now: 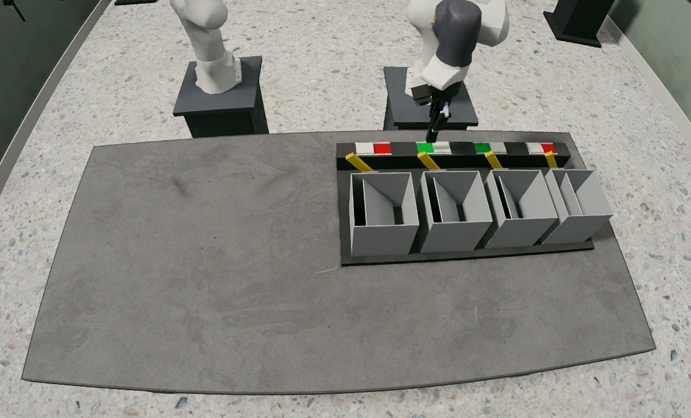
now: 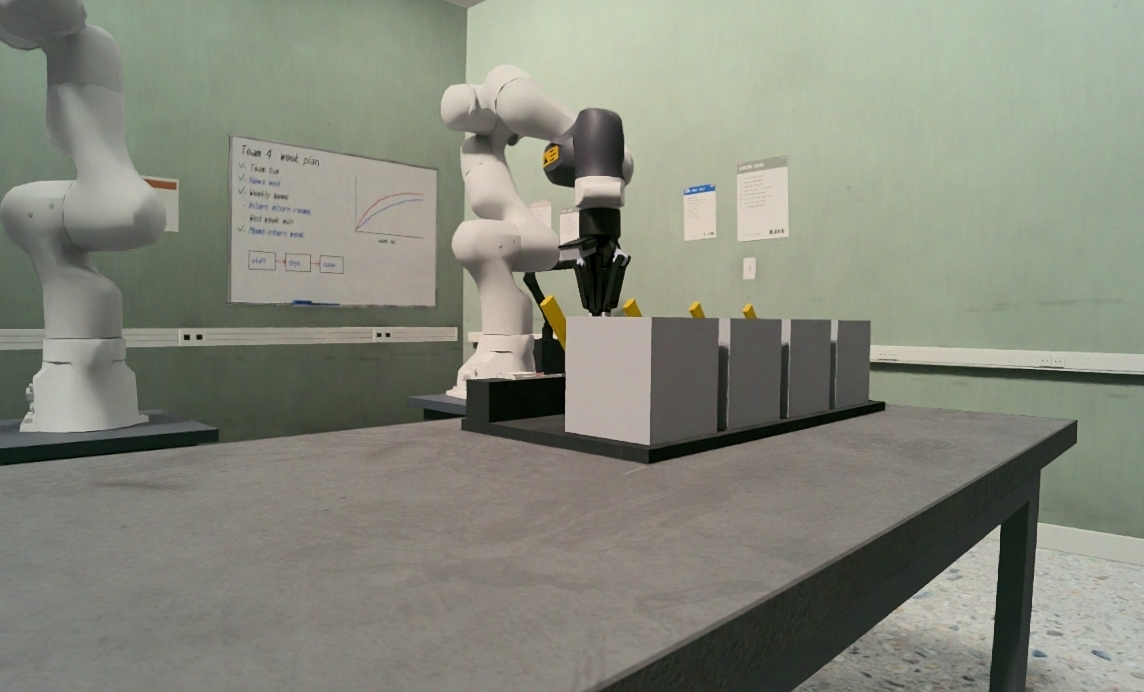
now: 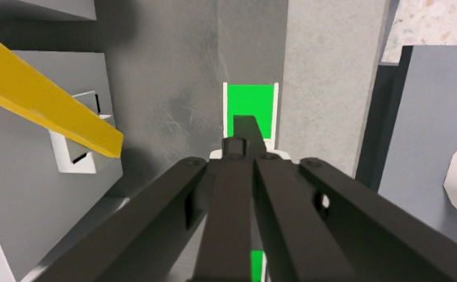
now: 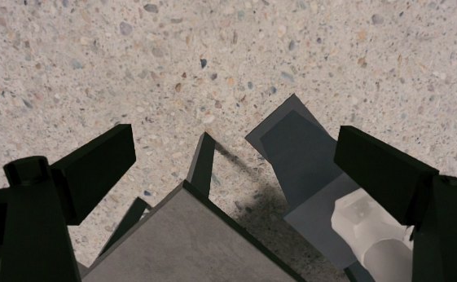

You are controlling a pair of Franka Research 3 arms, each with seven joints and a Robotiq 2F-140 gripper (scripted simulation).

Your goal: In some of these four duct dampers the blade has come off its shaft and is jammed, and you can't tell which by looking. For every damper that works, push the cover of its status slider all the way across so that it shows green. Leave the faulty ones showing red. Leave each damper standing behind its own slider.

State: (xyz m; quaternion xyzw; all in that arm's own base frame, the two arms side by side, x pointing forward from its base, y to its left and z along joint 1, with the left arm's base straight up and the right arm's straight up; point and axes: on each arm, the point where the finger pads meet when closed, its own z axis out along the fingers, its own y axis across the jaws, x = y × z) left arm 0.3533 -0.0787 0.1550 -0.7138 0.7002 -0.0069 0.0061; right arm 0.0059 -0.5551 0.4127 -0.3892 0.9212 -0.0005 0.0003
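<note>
Four grey dampers [image 1: 384, 241] [image 1: 454, 238] [image 1: 519, 234] [image 1: 574, 231] stand in a row behind their sliders, each with a yellow lever leaning left in the top view. From left there, the first slider shows red [image 1: 382, 148], the second green [image 1: 424, 148] [image 3: 250, 99], the third green [image 1: 482, 148], the fourth red [image 1: 548, 148]. White covers fill each slider's other half. My left gripper [image 1: 430, 139] [image 3: 243, 132] is shut and empty, its tips just above the second slider; contact cannot be told. Its fingers hide most of that cover in the left wrist view. My right gripper [image 4: 235, 143] is open and empty, away from the dampers.
The black base [image 1: 467, 255] [image 2: 550, 445] carries dampers and slider rail on the grey table [image 1: 208, 270] [image 2: 344, 559]. The nearest yellow lever [image 3: 51, 95] leans beside the left fingers. Below the right gripper are a table corner [image 4: 186, 228] and an arm pedestal [image 4: 316, 216].
</note>
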